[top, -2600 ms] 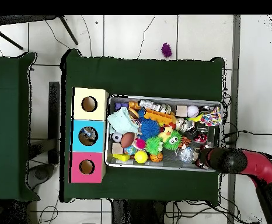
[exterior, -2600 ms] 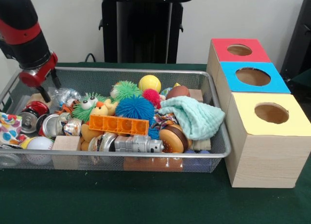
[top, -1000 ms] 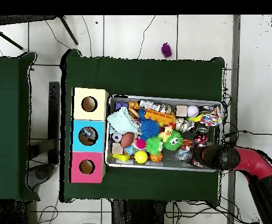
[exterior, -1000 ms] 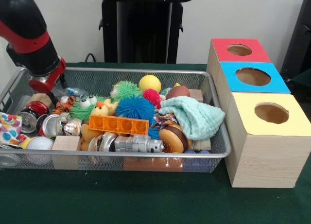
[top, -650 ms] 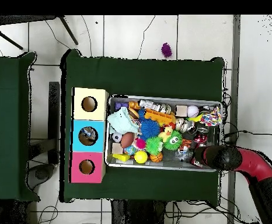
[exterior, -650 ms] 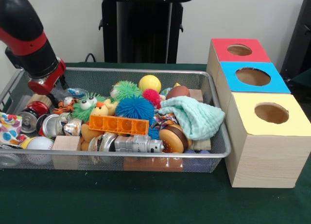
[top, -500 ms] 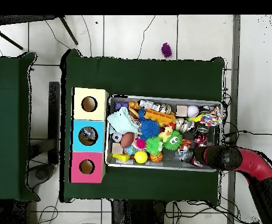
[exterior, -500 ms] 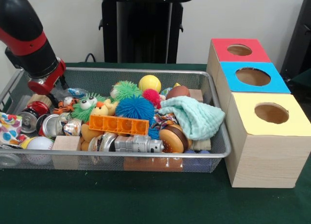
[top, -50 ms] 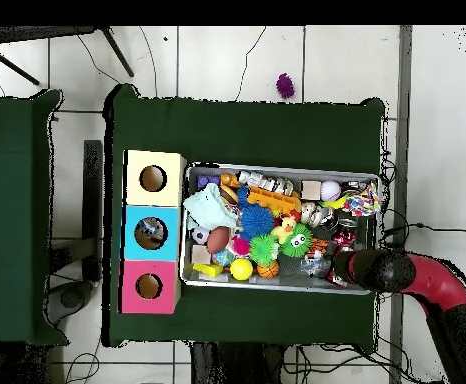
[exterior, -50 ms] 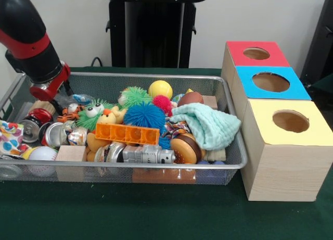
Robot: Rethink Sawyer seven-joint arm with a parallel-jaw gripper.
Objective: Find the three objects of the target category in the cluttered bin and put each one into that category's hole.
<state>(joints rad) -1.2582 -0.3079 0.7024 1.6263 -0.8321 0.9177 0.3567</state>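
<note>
At the left end of the wire bin [exterior, -50 ms: 229, 164], the gripper [exterior, -50 ms: 49, 97] hangs low over the corner where the shiny cans are, and whether it is open or closed cannot be told from here. Just under it sits a clear plastic packet, with a red can [exterior, -50 ms: 32, 120] and a silver can [exterior, -50 ms: 54, 134] near it and a little tiger toy [exterior, -50 ms: 70, 115] close by. The target kind is not named, so the packet is only a guess, since the gripper is nearest to it. To do this step well, the gripper should come straight down on the packet, stay off the bin wall, and not catch the tiger toy. Moving right, the middle holds a green fuzzy monster [exterior, -50 ms: 92, 115], an orange block [exterior, -50 ms: 127, 133], a blue spiky ball [exterior, -50 ms: 144, 116] and a yellow ball [exterior, -50 ms: 160, 89]. Next comes a mint cloth [exterior, -50 ms: 205, 124]. Far right, on the green table [exterior, -50 ms: 156, 214], stand the red box [exterior, -50 ms: 255, 53], the blue box [exterior, -50 ms: 270, 83] and the yellow box [exterior, -50 ms: 289, 123], each with a hole, well apart from the gripper.
</note>
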